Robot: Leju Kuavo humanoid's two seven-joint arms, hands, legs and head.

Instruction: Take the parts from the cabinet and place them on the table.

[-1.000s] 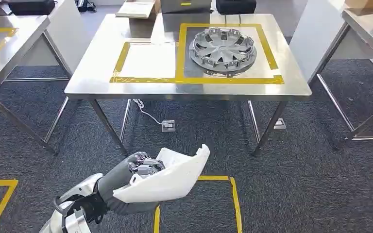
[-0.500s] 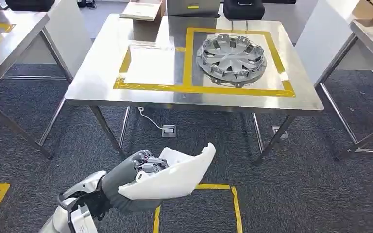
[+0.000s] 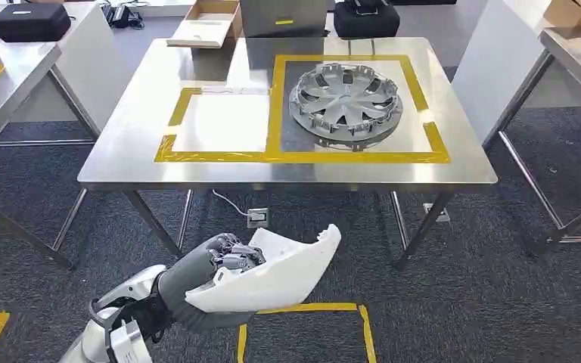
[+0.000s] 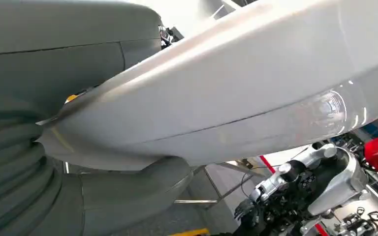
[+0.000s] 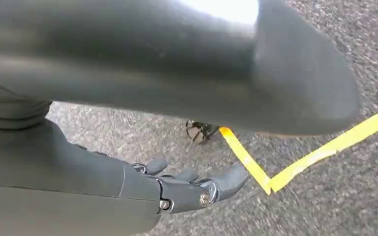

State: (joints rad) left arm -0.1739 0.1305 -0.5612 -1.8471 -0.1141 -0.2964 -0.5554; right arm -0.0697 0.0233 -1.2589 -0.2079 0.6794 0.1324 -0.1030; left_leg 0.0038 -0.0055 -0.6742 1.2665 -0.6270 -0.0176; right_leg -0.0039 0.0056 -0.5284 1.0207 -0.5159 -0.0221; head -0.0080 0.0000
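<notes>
In the head view, the left robot hand (image 3: pixel 223 261) sits at the lower left of the frame, below the near edge of the steel surface (image 3: pixel 121 162), and grips a white moulded part (image 3: pixel 272 276). The part lies roughly level across the fingers, its pointed end reaching toward the centre of the frame, above dark grey carpet (image 3: pixel 484 302) and a corner of yellow floor tape (image 3: pixel 310 310). In the left wrist view the same white part (image 4: pixel 236 93) spreads across most of the frame, pressed against the grey ribbed cover and thumb of the left robot hand (image 4: pixel 54 162).

The surface fills the upper middle of the head view. Yellow tape (image 3: pixel 272 155) marks two boxes on it, side by side. A silver wheel cover (image 3: pixel 346 102) lies flat inside the right-hand box; the left-hand box shows bare metal with glare. A cardboard box (image 3: pixel 204 23) and a black bag (image 3: pixel 365 17) sit beyond the far edge, and another black case (image 3: pixel 30 21) rests on a neighbouring surface at the upper left.

In the right wrist view, the right robot hand (image 5: pixel 187 189) hangs over the carpet near a yellow tape corner (image 5: pixel 270 182), its dark fingers (image 5: pixel 229 177) loosely extended and apart, holding nothing.
</notes>
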